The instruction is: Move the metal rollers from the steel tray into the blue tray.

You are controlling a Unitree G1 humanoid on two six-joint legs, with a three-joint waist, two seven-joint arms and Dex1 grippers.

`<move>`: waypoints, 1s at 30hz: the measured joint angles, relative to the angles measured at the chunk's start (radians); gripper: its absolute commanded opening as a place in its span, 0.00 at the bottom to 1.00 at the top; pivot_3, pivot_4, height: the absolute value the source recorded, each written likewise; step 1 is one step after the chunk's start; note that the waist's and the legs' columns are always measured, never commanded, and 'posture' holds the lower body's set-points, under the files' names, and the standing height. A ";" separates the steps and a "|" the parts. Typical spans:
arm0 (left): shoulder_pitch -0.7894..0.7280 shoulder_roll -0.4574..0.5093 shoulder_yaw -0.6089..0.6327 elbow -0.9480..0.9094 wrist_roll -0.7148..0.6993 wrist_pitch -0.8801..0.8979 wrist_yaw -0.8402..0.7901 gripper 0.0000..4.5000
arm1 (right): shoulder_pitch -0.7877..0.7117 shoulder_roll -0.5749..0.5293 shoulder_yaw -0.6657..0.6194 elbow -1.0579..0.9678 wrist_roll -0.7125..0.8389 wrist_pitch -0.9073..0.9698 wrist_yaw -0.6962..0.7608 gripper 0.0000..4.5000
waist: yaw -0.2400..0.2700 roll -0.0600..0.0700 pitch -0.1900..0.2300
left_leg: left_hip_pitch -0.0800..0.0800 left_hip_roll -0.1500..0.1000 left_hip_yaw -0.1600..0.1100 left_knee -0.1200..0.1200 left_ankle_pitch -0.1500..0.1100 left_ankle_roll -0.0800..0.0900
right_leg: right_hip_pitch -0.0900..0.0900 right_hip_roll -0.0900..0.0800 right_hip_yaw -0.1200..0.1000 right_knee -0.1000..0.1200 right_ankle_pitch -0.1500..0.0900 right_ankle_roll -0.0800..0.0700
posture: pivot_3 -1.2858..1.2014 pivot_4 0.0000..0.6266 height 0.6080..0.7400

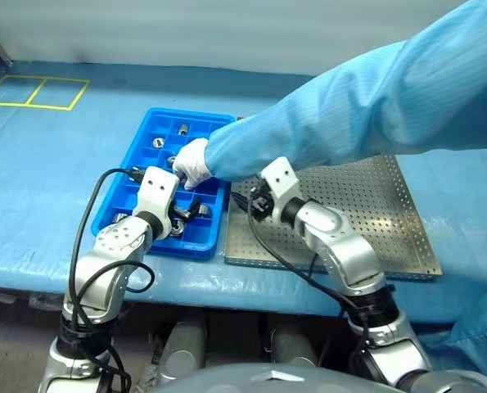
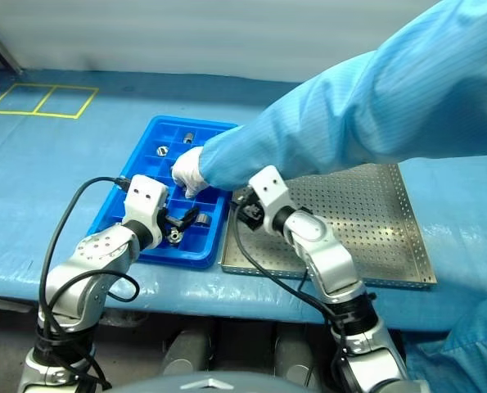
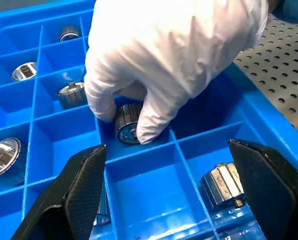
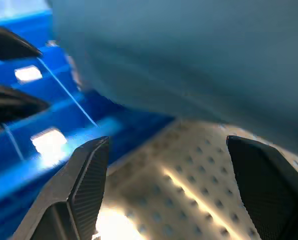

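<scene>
Reaching across from the right, a person's arm in a pale blue sleeve stretches over the large grey perforated steel tray, whose visible holed surface carries no rollers. Beside it, touching edge to edge, sits the bright blue gridded plastic tray; several small shiny silver metal rollers still lie one to a compartment, so I judge the transfer barely begun. The white-gloved hand pinches one ribbed roller inside a middle compartment, apparently setting it straight. The left gripper hovers just above the blue tray, black fingers spread wide and holding nothing. The right gripper hangs over the steel tray's edge, jaws parted and empty, leaving the hand room.
</scene>
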 measured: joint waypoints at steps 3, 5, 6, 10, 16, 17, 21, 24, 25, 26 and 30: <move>-0.002 0.004 -0.001 0.002 -0.001 -0.010 -0.019 0.94 | 0.051 -0.041 -0.042 -0.030 0.001 0.029 -0.004 0.87 | -0.003 0.000 0.000 | 0.000 0.000 0.000 0.000 0.000 0.000 | 0.000 0.000 0.000 0.000 0.000 0.000 | 0.59 0.24 1.00; -0.003 0.011 -0.004 0.005 -0.002 -0.021 -0.033 0.94 | 0.075 -0.055 -0.057 -0.043 0.001 0.045 -0.006 0.87 | -0.007 0.000 0.000 | 0.000 0.000 0.000 0.000 0.000 0.000 | 0.000 0.000 0.000 0.000 0.000 0.000 | 0.58 0.24 1.00; -0.004 0.015 -0.009 0.006 -0.003 -0.028 -0.041 0.94 | 0.088 -0.063 -0.061 -0.053 0.003 0.054 -0.005 0.87 | -0.009 0.000 0.000 | 0.000 0.000 0.000 0.000 0.000 0.000 | 0.000 0.000 0.000 0.000 0.000 0.000 | 0.58 0.24 1.00; -0.005 0.012 -0.014 0.033 -0.015 -0.072 -0.084 0.94 | 0.114 -0.081 -0.076 -0.073 0.026 0.079 0.008 0.87 | -0.012 0.000 0.000 | 0.000 0.000 0.000 0.001 0.000 0.000 | 0.000 0.000 0.000 0.000 0.000 0.000 | 0.58 0.24 1.00; -0.038 0.002 -0.068 0.092 -0.042 -0.164 -0.174 0.94 | 0.130 -0.148 -0.101 -0.097 0.052 0.110 0.027 0.87 | -0.014 0.000 0.000 | -0.001 0.000 0.000 0.003 0.000 0.000 | 0.000 0.000 0.000 0.000 0.000 0.000 | 0.57 0.24 1.00; -0.043 -0.001 -0.076 0.098 -0.043 -0.172 -0.179 0.94 | 0.130 -0.152 -0.105 -0.097 0.051 0.117 0.024 0.87 | -0.014 0.000 0.000 | -0.001 0.000 0.000 0.003 0.000 0.000 | 0.000 0.000 0.000 0.000 0.000 0.000 | 0.57 0.24 1.00; -0.063 -0.007 -0.113 0.134 -0.033 -0.198 -0.188 0.94 | 0.137 -0.155 -0.118 -0.097 0.054 0.124 0.013 0.87 | -0.025 0.000 0.000 | -0.001 0.000 0.000 0.002 0.000 0.000 | 0.000 0.000 0.000 0.000 0.000 0.000 | 0.56 0.24 1.00; -0.064 -0.008 -0.123 0.145 -0.033 -0.211 -0.193 0.94 | 0.138 -0.144 -0.135 -0.092 0.057 0.120 -0.008 0.87 | -0.031 0.000 0.000 | -0.001 0.000 0.000 0.002 0.000 0.001 | 0.000 0.000 0.000 0.000 0.000 0.000 | 0.56 0.24 1.00; -0.064 -0.007 -0.123 0.147 -0.033 -0.213 -0.194 0.94 | 0.136 -0.134 -0.143 -0.077 0.059 0.111 -0.013 0.87 | -0.034 0.000 0.000 | -0.001 0.000 0.000 0.002 0.000 0.001 | 0.000 0.000 0.000 0.000 0.000 0.000 | 0.56 0.24 1.00; -0.064 -0.007 -0.123 0.148 -0.033 -0.215 -0.195 0.94 | 0.134 -0.125 -0.148 -0.060 0.061 0.097 -0.016 0.87 | -0.035 0.000 0.000 | -0.001 0.000 0.000 0.003 0.000 0.001 | 0.000 0.000 0.000 0.000 0.000 0.000 | 0.56 0.24 1.00; -0.064 -0.005 -0.123 0.161 -0.030 -0.217 -0.195 0.94 | 0.095 -0.094 -0.153 0.058 0.065 0.044 -0.013 0.87 | -0.048 0.000 0.000 | -0.001 0.000 0.001 0.004 0.000 0.001 | 0.001 0.000 0.001 0.000 0.001 0.001 | 0.56 0.24 1.00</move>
